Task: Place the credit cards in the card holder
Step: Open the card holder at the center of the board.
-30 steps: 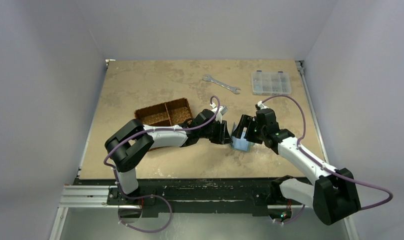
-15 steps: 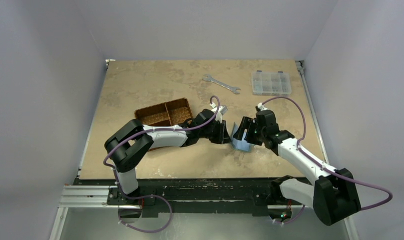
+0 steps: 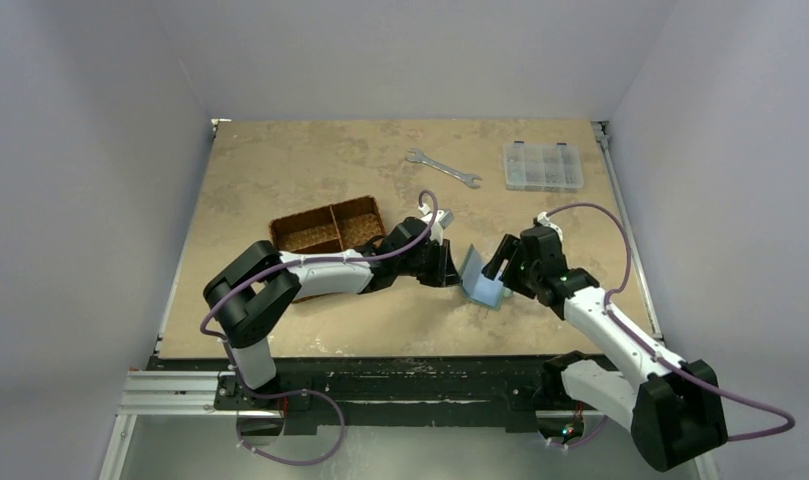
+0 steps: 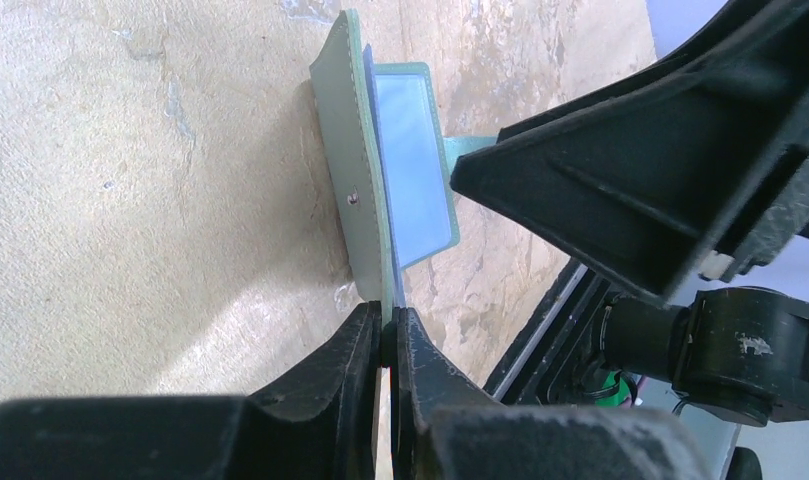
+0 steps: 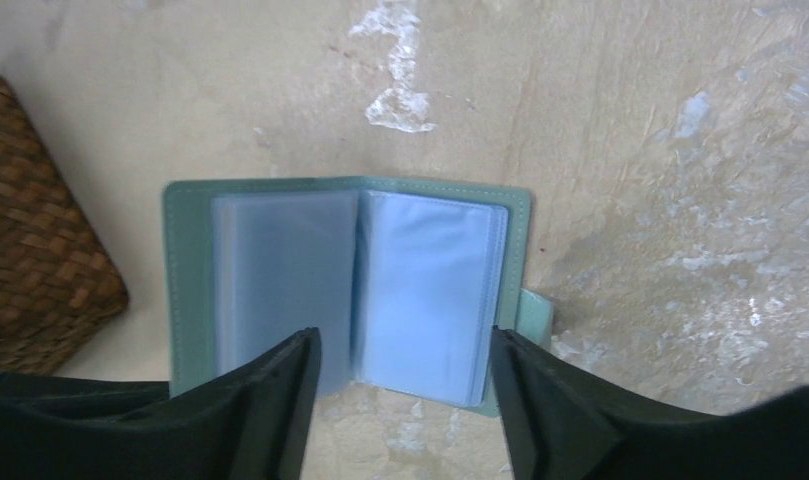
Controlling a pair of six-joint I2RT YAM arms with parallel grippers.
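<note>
The card holder (image 3: 480, 279), grey-green with blue-grey pockets, stands open on the table between my two grippers. My left gripper (image 3: 451, 269) is shut on the edge of its left cover; in the left wrist view the jaws (image 4: 385, 335) pinch the cover below the snap dot, with the card holder (image 4: 352, 190) rising beyond. My right gripper (image 3: 501, 262) is open and empty just right of it. In the right wrist view the card holder (image 5: 280, 270) lies open, pockets showing, beyond the right gripper (image 5: 405, 395). No credit cards are in view.
A brown woven basket (image 3: 328, 225) sits behind the left arm and shows at the left edge of the right wrist view (image 5: 30, 230). A wrench (image 3: 442, 168) and a clear compartment box (image 3: 543, 165) lie at the back right.
My right gripper has drawn back to the right, away from the card holder. The card holder now stands more open. The left gripper has just closed on its left cover.
</note>
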